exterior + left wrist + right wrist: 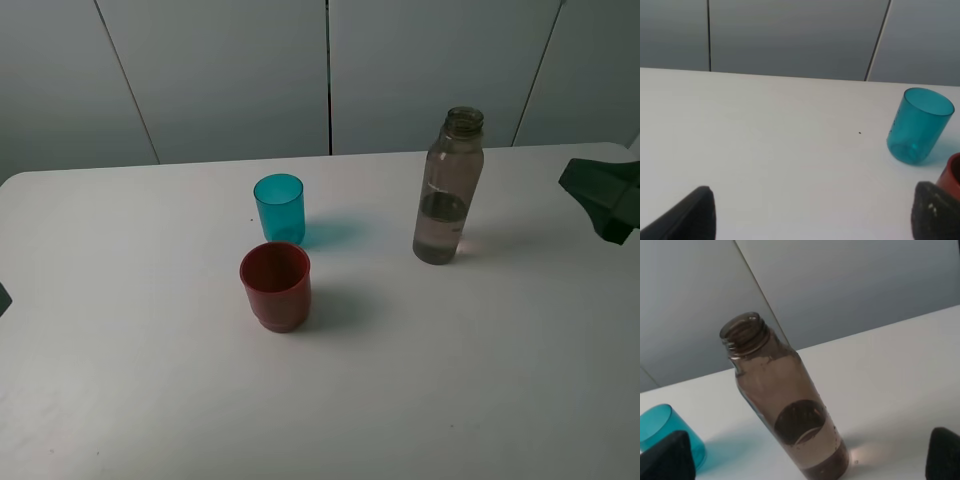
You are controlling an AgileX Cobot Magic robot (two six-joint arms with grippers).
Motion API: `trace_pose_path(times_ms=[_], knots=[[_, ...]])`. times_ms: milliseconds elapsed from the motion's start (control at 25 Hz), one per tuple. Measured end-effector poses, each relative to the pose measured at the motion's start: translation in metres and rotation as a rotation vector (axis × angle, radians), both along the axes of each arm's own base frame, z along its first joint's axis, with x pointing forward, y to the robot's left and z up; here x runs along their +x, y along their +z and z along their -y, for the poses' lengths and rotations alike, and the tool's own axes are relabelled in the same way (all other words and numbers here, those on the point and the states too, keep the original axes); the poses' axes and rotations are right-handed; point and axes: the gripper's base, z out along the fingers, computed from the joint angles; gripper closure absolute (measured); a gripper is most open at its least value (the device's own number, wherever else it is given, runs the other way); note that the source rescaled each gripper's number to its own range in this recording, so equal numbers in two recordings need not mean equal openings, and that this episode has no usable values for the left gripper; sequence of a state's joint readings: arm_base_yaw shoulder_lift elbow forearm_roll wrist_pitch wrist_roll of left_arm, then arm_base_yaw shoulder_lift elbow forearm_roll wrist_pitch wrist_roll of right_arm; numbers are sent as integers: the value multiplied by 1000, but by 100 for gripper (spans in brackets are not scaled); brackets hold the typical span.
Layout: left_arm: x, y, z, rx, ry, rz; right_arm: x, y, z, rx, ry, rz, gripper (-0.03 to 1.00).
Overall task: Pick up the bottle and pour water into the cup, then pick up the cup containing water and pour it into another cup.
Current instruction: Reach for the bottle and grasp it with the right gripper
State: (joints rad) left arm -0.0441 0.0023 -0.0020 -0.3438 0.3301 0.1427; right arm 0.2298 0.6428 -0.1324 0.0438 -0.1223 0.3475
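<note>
The right end effector (805, 457) has its fingers wide apart and holds nothing; the left end effector (812, 220) is also spread and empty. I judge that no step is done yet. The tall smoky grey-brown translucent plastic bottle (448, 190) stands upright, uncapped and partly filled, on the far right of the white table (150, 400). The small translucent teal-blue plastic tumbler (279, 207) near the middle looks dry. The wider translucent red plastic cup (276, 285) stands just on its near side, so pouring has little room. Nothing blocks the way to the bottle.

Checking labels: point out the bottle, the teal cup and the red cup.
bottle (449, 190): exterior high view, middle of the body.
teal cup (279, 216): exterior high view, outer side wall.
red cup (277, 300): exterior high view, front outer wall.
</note>
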Motion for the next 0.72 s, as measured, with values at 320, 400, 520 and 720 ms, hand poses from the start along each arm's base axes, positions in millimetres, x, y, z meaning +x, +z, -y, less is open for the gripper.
trace_pose_path(times_ms=[320, 400, 520, 720], knots=[[0, 0, 0, 0, 0, 0, 18, -3, -5, -111, 42, 71, -3], [0, 0, 0, 0, 0, 0, 25, -4, -8, -133, 66, 114, -3], [0, 0, 0, 0, 0, 0, 32, -12, -16, -133, 124, 174, -3], [0, 0, 0, 0, 0, 0, 41, -39, -25, -171, 223, 116, -3]])
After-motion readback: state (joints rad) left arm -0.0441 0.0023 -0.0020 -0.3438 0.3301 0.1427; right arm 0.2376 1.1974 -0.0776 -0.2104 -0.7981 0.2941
